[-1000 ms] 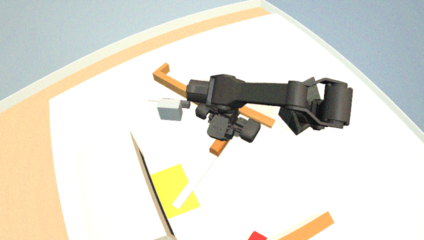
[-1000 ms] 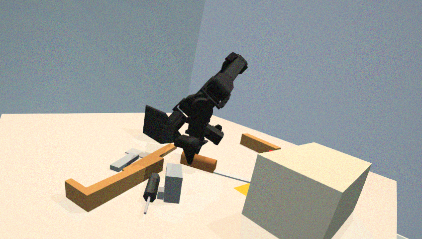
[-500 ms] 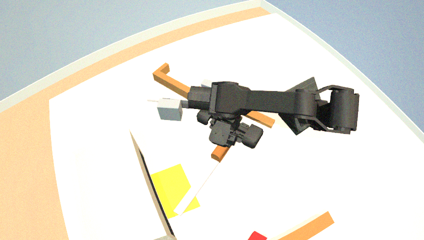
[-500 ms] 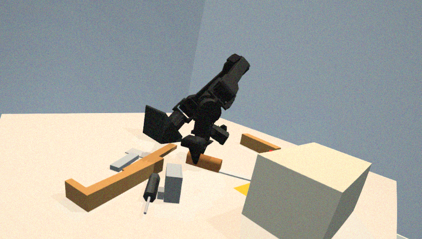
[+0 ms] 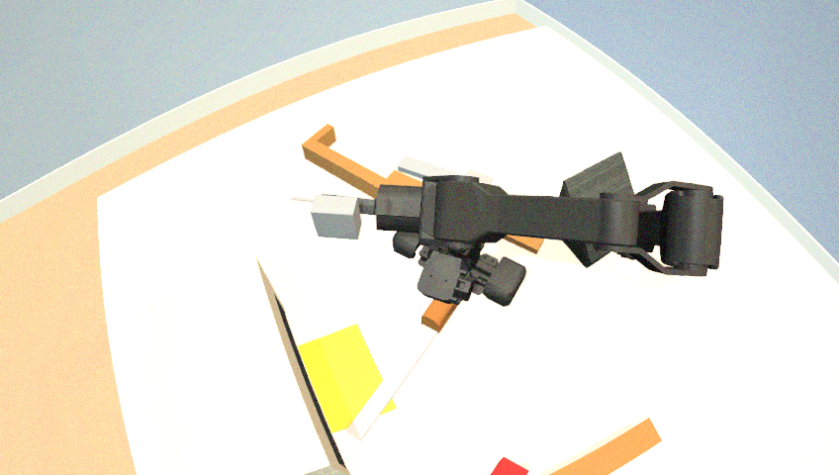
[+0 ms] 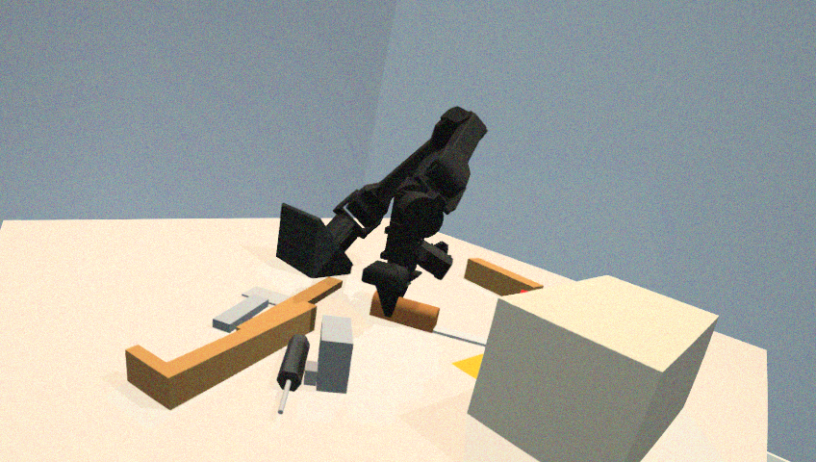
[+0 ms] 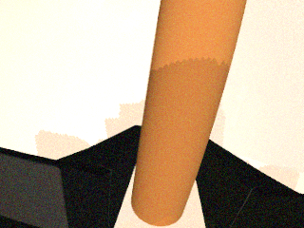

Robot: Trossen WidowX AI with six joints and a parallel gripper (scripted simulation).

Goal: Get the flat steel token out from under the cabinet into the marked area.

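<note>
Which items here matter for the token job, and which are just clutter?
In play: gripper, shut on the orange-handled tool; yellow area; cabinet. Token not visible.
Lying about: L-shaped bar; grey block; dark cylinder; grey plate; orange bar; red piece.

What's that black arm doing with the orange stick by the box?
The arm's tool is clamped on the orange handle of a long, thin white blade. The blade lies low across the yellow marked area, its far end reaching toward the base of the cream cabinet. The token it is after shows in no view. An L-shaped orange bar and a grey block lie unused nearby.
</note>
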